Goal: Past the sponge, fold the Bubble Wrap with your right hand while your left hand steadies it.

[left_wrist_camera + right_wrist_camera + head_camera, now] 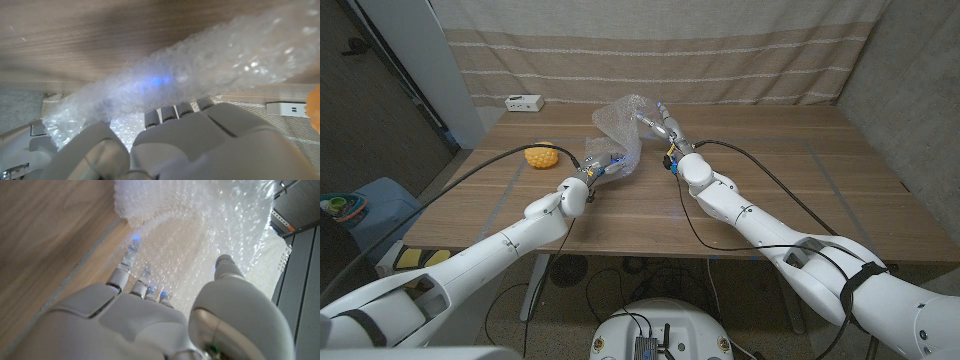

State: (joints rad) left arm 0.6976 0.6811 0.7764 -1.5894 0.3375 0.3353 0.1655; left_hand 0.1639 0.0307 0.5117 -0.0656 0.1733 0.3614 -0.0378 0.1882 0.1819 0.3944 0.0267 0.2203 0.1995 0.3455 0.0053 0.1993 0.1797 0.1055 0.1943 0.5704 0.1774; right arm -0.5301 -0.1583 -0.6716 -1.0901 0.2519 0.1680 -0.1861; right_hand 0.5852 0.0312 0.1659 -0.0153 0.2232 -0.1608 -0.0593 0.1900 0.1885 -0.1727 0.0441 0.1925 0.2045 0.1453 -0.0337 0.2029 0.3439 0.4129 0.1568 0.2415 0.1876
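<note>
2 white robot arms are reaching across a wooden table (pixel 770 190) toward a sheet of bubble wrap (pixel 620 125) near the table's far middle. The bubble wrap is standing up in a crumpled, raised shape between the 2 hands. The left hand (pixel 598 165) is sitting at the wrap's near lower edge, its fingers (pixel 170 114) reaching under and into the plastic; whether it is gripping or only pressing is not clear. The right hand (pixel 660 125) is at the wrap's far right side, holding the raised plastic, with fingers (pixel 127 262) behind the sheet and the thumb (pixel 227 267) in front of it. A yellow sponge (pixel 541 156) is lying on the table just left of the left hand, apart from the wrap. A small white box (pixel 523 102) is sitting at the far left edge, in front of a striped curtain (pixel 720 50).
</note>
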